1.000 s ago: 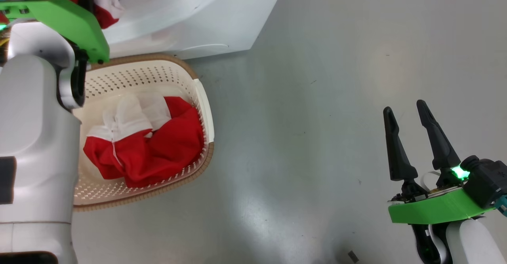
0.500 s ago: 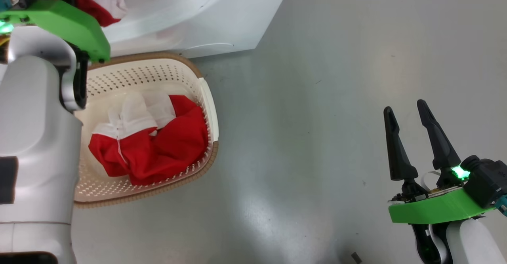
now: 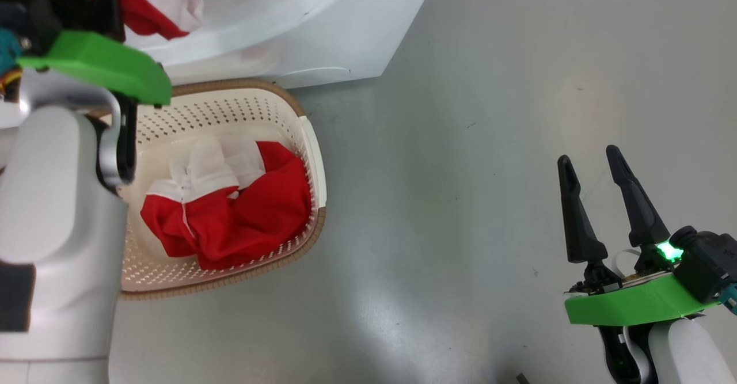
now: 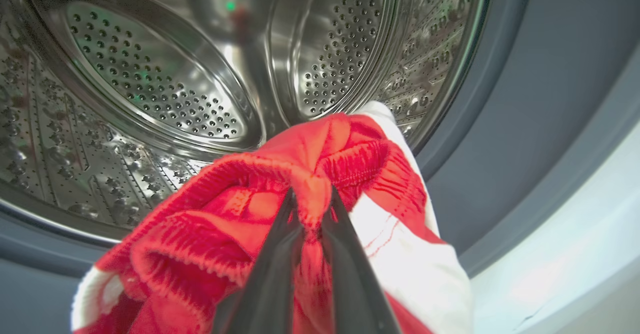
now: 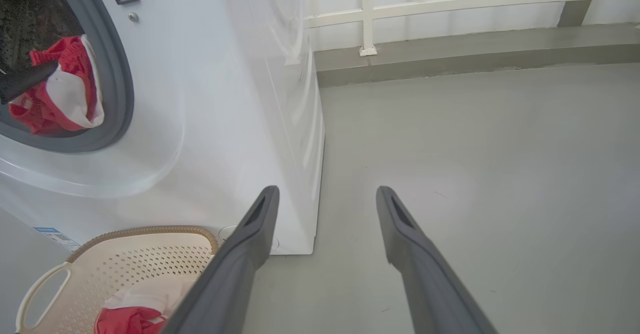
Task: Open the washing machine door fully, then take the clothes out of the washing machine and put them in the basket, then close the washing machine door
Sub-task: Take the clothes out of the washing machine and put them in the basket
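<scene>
At the drum mouth, a red-and-white garment (image 4: 215, 224) is pinched by its gathered, ribbed edge between the fingers (image 4: 270, 274) of the left gripper (image 4: 311, 194). They are clenched on a fold of the cloth, and the rest bunches around and below them. Crumpled as it is, the garment has no clean long axis. From the right wrist view it reads as a bundle hanging downward from the pinch, its white panel turned out toward the room and its pinched edge pointing into the drum (image 4: 150, 83). It sits low in the opening, just beside the grey gasket (image 5: 117, 63), not yet clear of the machine (image 5: 240, 98). I judge the step in hand to be the unloading: the grab is made, the carry is not. The next move calls for drawing the garment straight out over the gasket lip without snagging. It then has to swing down over the basket (image 3: 314, 165), which stands on the floor (image 3: 460, 142) just before the machine and already holds a red-and-white pile (image 3: 247, 211), and only then be let go. Well apart on the other side, the right gripper (image 3: 587, 155) hangs over the floor with its fingers spread and nothing between them.
</scene>
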### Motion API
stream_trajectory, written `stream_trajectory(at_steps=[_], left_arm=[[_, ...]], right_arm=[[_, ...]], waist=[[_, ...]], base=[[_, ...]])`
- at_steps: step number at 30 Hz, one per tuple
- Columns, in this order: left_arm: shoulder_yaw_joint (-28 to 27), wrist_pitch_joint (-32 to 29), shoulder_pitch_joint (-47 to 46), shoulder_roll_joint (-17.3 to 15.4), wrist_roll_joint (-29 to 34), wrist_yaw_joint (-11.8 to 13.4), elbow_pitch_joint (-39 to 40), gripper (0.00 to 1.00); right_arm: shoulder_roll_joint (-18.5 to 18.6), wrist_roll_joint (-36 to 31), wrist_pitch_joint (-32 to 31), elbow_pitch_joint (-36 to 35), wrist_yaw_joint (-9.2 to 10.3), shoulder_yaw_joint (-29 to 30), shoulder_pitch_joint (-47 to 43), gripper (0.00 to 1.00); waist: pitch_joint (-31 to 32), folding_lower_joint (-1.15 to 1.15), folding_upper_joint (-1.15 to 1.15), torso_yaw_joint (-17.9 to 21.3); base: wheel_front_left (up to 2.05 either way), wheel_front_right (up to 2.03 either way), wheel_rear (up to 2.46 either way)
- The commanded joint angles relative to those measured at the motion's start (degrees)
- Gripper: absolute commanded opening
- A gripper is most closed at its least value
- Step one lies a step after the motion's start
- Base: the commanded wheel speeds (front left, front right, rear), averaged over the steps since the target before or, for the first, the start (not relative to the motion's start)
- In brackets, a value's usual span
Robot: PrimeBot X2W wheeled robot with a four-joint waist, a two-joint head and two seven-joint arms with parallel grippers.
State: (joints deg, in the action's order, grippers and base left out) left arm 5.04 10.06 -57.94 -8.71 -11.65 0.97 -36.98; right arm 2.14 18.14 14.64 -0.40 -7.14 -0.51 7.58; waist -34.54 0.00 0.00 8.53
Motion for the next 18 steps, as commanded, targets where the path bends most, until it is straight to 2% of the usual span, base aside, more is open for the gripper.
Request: stream_trajectory(at_steps=[1,7,18], left_arm=[[-0.76,1.08,2.86,-2.9,0.18,-0.18,4.23,0.0],[-0.31,2.08,8.14,-3.34,0.73,0.74,11.79,0.0],[0.09,0.88,22.63,-3.58,1.91,4.77,34.34,0.0]], right_arm=[[0.74,0.06,0.36,-1.14,-0.35,-1.02,0.1,1.0],[0.74,0.03,0.36,-1.24,-0.35,-0.76,-0.06,1.0],[0.74,-0.16,0.36,-1.63,-0.35,-0.18,-0.06,1.0]], waist=[[0.22,0.0,0.0,-0.03],[0.43,0.0,0.0,-0.26],[0.52,0.0,0.0,-1.54]], base=[[0.0,0.0,0.0],[0.0,0.0,0.0],[0.0,0.0,0.0]])
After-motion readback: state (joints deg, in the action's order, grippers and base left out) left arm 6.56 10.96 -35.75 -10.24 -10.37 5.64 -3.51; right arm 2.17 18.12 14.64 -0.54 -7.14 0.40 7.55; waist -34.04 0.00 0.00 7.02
